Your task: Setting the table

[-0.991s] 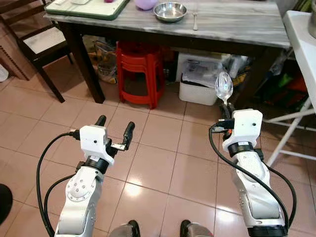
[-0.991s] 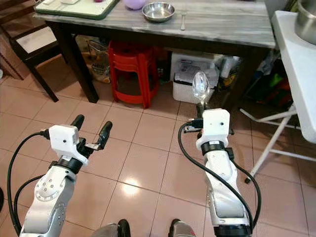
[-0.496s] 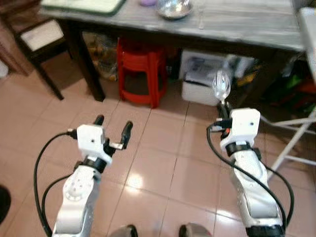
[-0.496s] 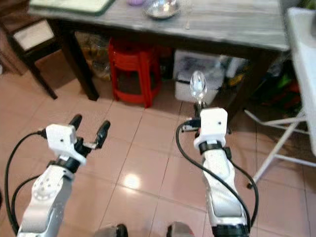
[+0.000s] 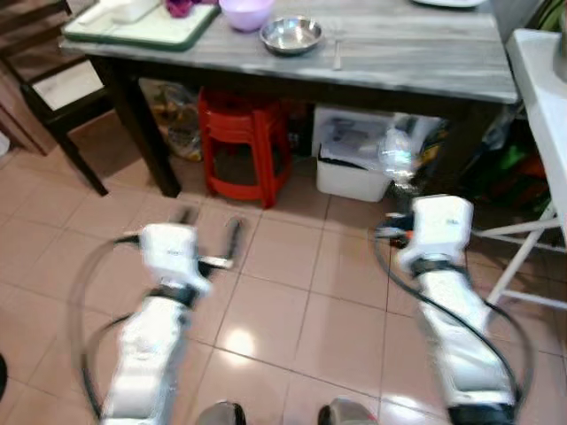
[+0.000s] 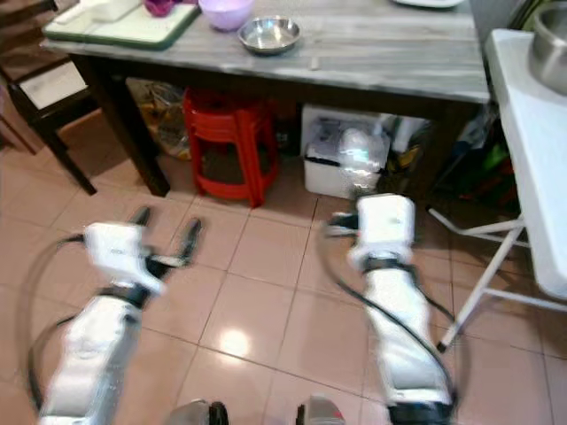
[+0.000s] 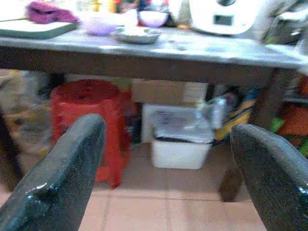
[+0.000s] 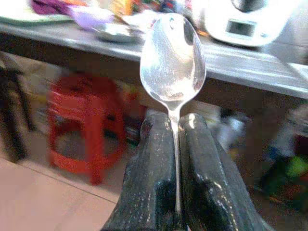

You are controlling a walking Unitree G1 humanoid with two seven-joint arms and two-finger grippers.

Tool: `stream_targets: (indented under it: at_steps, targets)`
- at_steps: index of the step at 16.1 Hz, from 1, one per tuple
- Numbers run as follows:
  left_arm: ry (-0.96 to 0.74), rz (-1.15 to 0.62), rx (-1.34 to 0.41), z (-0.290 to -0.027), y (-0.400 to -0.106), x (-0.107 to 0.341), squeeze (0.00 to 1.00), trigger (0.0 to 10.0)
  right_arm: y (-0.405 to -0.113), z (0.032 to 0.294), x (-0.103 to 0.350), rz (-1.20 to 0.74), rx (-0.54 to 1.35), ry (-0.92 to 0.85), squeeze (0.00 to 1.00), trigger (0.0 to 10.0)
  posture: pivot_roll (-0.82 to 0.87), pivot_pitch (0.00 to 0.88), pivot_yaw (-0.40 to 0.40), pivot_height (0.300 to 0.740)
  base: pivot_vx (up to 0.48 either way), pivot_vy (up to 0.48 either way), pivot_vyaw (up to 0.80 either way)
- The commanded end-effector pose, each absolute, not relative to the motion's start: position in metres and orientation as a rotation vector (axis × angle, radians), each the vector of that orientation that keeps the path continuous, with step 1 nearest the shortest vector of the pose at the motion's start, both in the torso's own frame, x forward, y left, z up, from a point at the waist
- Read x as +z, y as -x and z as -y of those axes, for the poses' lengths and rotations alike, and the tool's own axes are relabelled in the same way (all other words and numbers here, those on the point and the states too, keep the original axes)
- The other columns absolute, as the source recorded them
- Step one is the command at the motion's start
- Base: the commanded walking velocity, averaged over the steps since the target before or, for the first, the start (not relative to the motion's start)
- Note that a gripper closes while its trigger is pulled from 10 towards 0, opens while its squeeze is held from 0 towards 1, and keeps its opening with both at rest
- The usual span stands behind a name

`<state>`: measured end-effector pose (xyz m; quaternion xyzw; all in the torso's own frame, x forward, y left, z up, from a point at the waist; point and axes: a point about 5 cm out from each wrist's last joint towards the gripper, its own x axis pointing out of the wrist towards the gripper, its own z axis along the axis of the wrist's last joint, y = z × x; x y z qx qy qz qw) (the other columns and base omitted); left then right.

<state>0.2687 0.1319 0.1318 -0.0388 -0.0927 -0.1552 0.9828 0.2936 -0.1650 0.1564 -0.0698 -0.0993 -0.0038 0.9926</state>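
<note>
My right gripper (image 8: 175, 120) is shut on the thin handle of a shiny metal spoon (image 8: 172, 57), whose bowl stands upright above the fingers. In the left eye view the spoon (image 5: 396, 155) rises from the right gripper (image 5: 403, 190), held over the tiled floor short of the grey marble table (image 5: 416, 62). A steel bowl (image 5: 291, 34), a purple bowl (image 5: 246, 11) and a piece of cutlery (image 5: 337, 55) lie on the table. My left gripper (image 5: 209, 226) is open with nothing between its fingers (image 7: 62, 178). Both arms are blurred.
A red plastic stool (image 5: 237, 142) and a white box (image 5: 354, 173) sit under the table. A green-rimmed tray (image 5: 142, 27) lies at the table's left end, a dark chair (image 5: 53, 88) beside it. A white folding table (image 5: 545, 97) stands at the right.
The whole view has shifted and blurred, with more of the tabletop now in sight. Both arms keep their posture and the spoon stays in the right gripper.
</note>
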Motion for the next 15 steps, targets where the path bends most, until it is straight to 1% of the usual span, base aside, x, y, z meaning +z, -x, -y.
stream_targets:
  at_steps: [1, 4, 7, 12, 15]
  targets:
    - [0.053, 0.184, -0.287, -0.1431, -0.2683, 0.1317, 0.00, 10.0, -0.2947, 0.1559, 0.1611, 0.221, 0.019, 0.122, 0.00, 10.0, -0.09, 0.212, 0.013, 0.740, 0.409, 0.000, 0.00]
    - [0.055, 0.188, -0.292, -0.1424, -0.2686, 0.1321, 0.00, 10.0, -0.2950, 0.1556, 0.1614, 0.223, 0.022, 0.126, 0.00, 10.0, -0.09, 0.209, 0.012, 0.740, 0.427, 0.000, -0.69]
    - [0.058, 0.189, -0.295, -0.1409, -0.2685, 0.1319, 0.00, 10.0, -0.2953, 0.1554, 0.1617, 0.225, 0.024, 0.127, 0.00, 10.0, -0.09, 0.209, 0.012, 0.740, 0.467, 0.000, -0.52]
    - [0.061, 0.186, -0.301, -0.1393, -0.2686, 0.1313, 0.00, 10.0, -0.2938, 0.1561, 0.1598, 0.219, 0.020, 0.126, 0.00, 10.0, -0.10, 0.213, 0.011, 0.740, 0.469, 0.000, 0.00]
    - [0.062, 0.182, -0.302, -0.1393, -0.2688, 0.1309, 0.00, 10.0, -0.2934, 0.1559, 0.1592, 0.217, 0.018, 0.126, 0.00, 10.0, -0.10, 0.217, 0.015, 0.740, 0.446, 0.000, -0.53]
